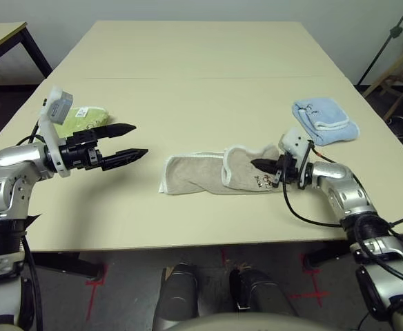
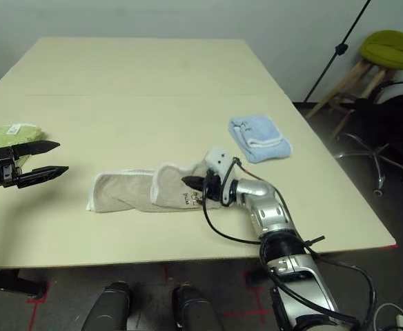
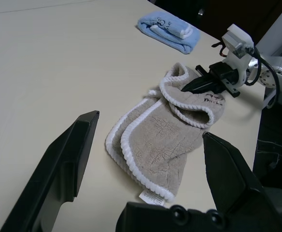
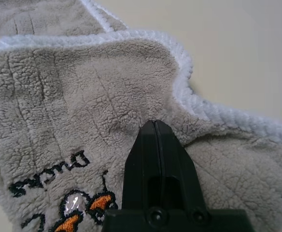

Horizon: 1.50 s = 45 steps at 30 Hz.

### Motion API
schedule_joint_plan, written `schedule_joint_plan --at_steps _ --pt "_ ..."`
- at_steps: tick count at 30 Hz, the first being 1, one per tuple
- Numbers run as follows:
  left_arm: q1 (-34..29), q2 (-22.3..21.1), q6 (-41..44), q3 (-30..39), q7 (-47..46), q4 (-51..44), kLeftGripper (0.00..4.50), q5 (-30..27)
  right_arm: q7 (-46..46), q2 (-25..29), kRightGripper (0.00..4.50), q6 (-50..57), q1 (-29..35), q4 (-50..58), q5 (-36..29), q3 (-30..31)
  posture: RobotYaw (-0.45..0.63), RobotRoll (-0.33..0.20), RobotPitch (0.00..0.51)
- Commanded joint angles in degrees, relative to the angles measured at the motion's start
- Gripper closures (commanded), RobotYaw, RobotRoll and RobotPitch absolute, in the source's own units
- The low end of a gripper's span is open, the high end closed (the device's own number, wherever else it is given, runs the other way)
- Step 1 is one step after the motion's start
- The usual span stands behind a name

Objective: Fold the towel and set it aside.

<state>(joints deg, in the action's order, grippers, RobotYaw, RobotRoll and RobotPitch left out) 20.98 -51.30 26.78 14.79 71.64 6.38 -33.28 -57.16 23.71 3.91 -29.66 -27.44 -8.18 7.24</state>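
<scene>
Mid-frame on the desk (image 1: 188, 103) the towel (image 1: 194, 176) lies crumpled, long axis left to right, the right pincer (image 1: 266, 165) clenched on its right end, nearer than the released left pincer (image 1: 129, 142) hovering at left.

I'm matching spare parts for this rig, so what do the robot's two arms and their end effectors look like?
Both forearms are rounded silver metal shells. Each left end effector and right end effector has two black tapered, pointed fingers on a black mount, topped by a white block-shaped housing. Loose black cables loop along the right forearm, and black cables run beside the left one too.
</scene>
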Motion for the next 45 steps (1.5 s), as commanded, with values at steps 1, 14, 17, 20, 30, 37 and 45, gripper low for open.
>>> schedule_joint_plan --at_steps 1,14,17,20,30,37,45 --pt "-0.7 -0.2 0.5 0.0 0.0 -1.3 0.00 -0.3 0.1 -0.6 4.46 -0.2 0.5 -3.0 1.6 1.4 0.20 0.000 0.127" --pt "8.4 9.2 1.3 -7.2 -10.4 -8.4 0.00 2.4 -1.6 2.2 4.46 3.1 -1.3 1.4 -1.5 -1.4 0.19 0.000 0.124" --pt "12.1 16.9 2.8 -12.0 -14.1 -9.3 0.00 2.2 -1.6 2.9 4.46 2.9 -1.2 0.8 -1.4 -2.0 0.18 0.000 0.122" --pt "13.3 20.6 2.4 -14.8 -15.8 -6.6 0.39 4.3 -1.4 2.9 4.50 3.1 -1.2 1.0 -1.7 -2.3 0.17 0.000 0.122" --pt "15.2 27.3 1.0 -22.3 -18.6 1.0 3.46 11.3 -1.5 1.9 4.50 4.2 -0.3 3.8 -2.2 -1.8 0.16 0.000 0.124" --pt "15.1 29.6 0.5 -27.7 -19.2 2.4 4.48 15.9 -1.5 1.9 4.50 3.4 -0.2 2.7 -2.0 -1.8 0.16 0.000 0.125" --pt "13.6 31.8 -2.8 -33.5 -18.7 6.3 4.48 22.2 -0.7 2.4 4.50 2.0 0.9 0.5 -0.8 -1.6 0.16 0.000 0.130"
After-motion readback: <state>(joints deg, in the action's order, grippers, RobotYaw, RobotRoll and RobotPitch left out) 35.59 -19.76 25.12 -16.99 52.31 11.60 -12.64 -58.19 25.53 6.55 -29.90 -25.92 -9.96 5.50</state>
